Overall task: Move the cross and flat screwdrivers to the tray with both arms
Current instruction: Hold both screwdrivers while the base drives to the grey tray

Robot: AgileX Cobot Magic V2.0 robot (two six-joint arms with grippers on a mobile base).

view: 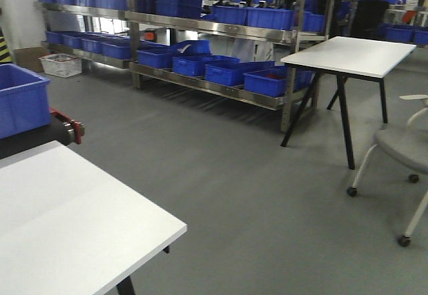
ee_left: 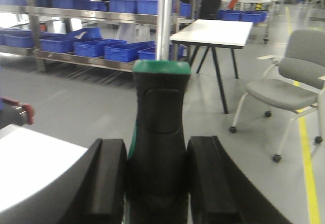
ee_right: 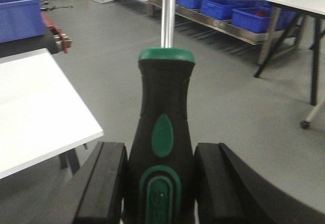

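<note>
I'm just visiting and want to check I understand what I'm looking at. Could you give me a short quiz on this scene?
1. True or false: the left gripper is empty.
2. The right gripper holds the right screwdriver by its: A) metal shaft, B) black handle, C) tip.
3. Fill in: the bins on the shelving are ____ in colour.

Key:
1. False. It is shut on the left screwdriver.
2. B.
3. Blue.

Both end effectors firmly closed
</note>
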